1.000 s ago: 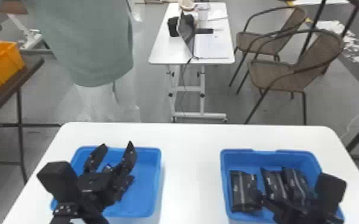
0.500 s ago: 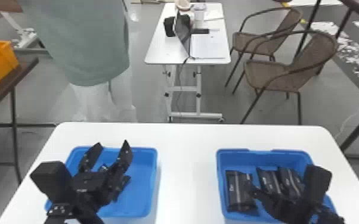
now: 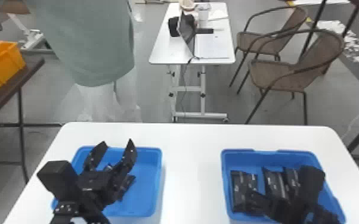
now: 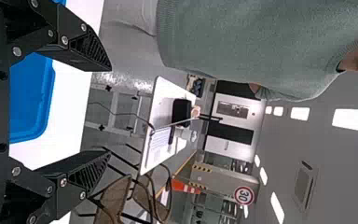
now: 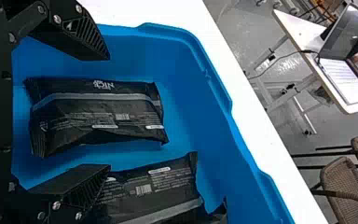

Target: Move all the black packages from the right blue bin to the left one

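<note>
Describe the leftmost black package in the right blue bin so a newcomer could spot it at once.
On the white table, find the right blue bin. The black package lies inside, along the bin's left wall. A strip of blue separates it from the other packages, which crowd together.

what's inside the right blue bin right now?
At least three black packages lie in the right blue bin. The right arm and right gripper cover the bin's near part, so whatever lies under them can't be seen.

Grey floor [image 3: 152, 92]; white wheeled table [image 3: 164, 52], brown chairs [image 3: 277, 73] alongside; bright ceiling lights [image 4: 356, 120].
</note>
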{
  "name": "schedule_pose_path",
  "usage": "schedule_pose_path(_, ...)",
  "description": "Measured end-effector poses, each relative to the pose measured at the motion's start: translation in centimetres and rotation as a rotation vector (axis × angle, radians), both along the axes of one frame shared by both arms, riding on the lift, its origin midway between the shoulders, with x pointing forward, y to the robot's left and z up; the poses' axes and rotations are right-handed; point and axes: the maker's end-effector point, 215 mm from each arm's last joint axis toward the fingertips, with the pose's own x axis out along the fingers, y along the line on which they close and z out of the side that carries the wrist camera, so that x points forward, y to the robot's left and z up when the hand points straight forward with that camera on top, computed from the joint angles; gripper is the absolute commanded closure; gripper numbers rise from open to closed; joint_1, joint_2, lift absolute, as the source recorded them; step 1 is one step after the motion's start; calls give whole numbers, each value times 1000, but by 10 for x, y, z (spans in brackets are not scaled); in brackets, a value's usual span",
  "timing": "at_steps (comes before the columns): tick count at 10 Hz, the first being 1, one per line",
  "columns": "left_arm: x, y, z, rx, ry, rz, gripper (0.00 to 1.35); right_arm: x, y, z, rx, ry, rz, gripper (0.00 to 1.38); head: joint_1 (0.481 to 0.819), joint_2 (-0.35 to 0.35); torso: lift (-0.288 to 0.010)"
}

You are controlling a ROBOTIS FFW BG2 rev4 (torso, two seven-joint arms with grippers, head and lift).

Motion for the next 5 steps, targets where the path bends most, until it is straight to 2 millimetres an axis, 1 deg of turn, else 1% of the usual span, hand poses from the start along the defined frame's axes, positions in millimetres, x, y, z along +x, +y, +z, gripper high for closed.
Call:
schedule_pose_path(1,0,0,0,2,-1,-1,423,-2,3,-2,1,8,7,279,695,91,-42)
schedule_pose_path(2,0,0,1,3,-3,-2,423,-3,3,-4,-2,14,13,601,695,93,-42)
schedule_pose_path(3,1,0,2,5,-5,-4,424,-3,3,-4,-9,19,21,872,695,92,-42)
schedule_pose_path(5,1,-1,2,4,-8,-8,424,-3,2,-4,-15,27,29,903,695,90,-42)
